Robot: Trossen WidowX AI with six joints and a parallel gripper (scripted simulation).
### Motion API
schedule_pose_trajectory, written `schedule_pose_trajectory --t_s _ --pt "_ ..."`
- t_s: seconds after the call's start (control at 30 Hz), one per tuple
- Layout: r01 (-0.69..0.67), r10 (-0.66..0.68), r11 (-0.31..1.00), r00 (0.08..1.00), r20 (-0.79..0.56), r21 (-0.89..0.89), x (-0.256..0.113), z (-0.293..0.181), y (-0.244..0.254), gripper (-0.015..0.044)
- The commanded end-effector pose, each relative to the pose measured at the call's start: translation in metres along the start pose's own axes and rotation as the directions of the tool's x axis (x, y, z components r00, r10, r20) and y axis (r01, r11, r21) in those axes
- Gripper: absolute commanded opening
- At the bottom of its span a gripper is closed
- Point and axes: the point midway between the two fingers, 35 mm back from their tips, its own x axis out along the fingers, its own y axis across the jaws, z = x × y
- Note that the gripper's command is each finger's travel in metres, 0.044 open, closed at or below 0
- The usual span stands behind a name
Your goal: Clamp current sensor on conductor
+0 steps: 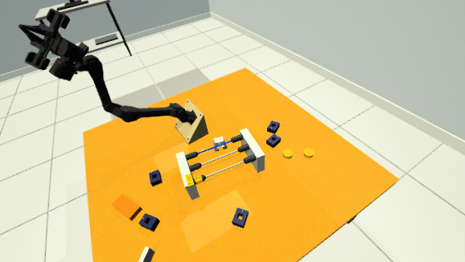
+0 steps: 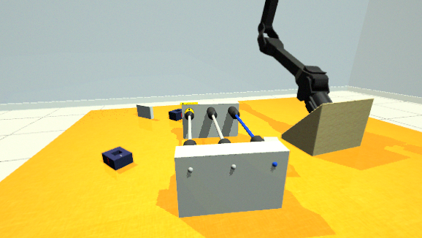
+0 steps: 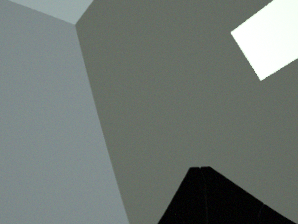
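Observation:
The arm is raised high at the upper left of the top view. My gripper (image 1: 21, 26) (image 3: 199, 176) is shut and empty, its black tips touching, and far from the sensor. A small whitish open sensor (image 1: 220, 141) stands by the blue conductor (image 1: 211, 149) (image 2: 244, 125), on the arm's side; its arrow cannot be made out. The middle white conductor (image 1: 219, 157) (image 2: 217, 128) and the outer white conductor (image 1: 225, 169) (image 2: 189, 129) run parallel to it. A yellow marker (image 1: 189, 179) (image 2: 188, 104) sits on one end block, at the outer conductor; its text is unreadable.
End blocks (image 1: 253, 145) (image 2: 230, 190) hold the conductors through black sleeves. Around them lie several navy square rings (image 1: 241, 223) (image 2: 117, 163), two yellow discs (image 1: 287, 153) (image 1: 308, 153), an orange block (image 1: 126, 206) and a white block (image 1: 146, 253). The arm stands on a wedge mount (image 1: 202, 129) (image 2: 339, 128).

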Motion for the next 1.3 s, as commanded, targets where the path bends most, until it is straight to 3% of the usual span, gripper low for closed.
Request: schedule_pose_trajectory --t_s 0.0,0.13,0.27,0.5,0.6,0.77,0.93,1.1,1.27 --pt "-0.004 0.004 1.000 1.000 0.003 -0.013 0.000 0.002 0.000 0.0026" --pt "-0.026 0.034 0.957 0.999 0.026 -0.289 0.003 0.031 0.001 0.0131" --pt "0.002 0.028 0.803 0.999 0.040 -0.596 0.004 0.067 -0.001 0.0236" --pt "0.115 0.022 0.305 0.992 0.128 -0.945 -0.003 0.146 0.013 0.0420" --pt "0.186 0.031 0.054 0.982 0.188 -0.981 -0.011 0.183 0.026 0.0440" --pt "0.312 0.070 -0.337 0.949 0.307 -0.888 -0.034 0.244 0.058 0.0440" --pt "0.419 0.142 -0.638 0.888 0.437 -0.646 -0.070 0.300 0.101 0.0440" --pt "0.476 0.240 -0.818 0.792 0.561 -0.323 -0.121 0.348 0.148 0.0440" --pt "0.467 0.354 -0.884 0.659 0.664 0.008 -0.186 0.383 0.196 0.0440"
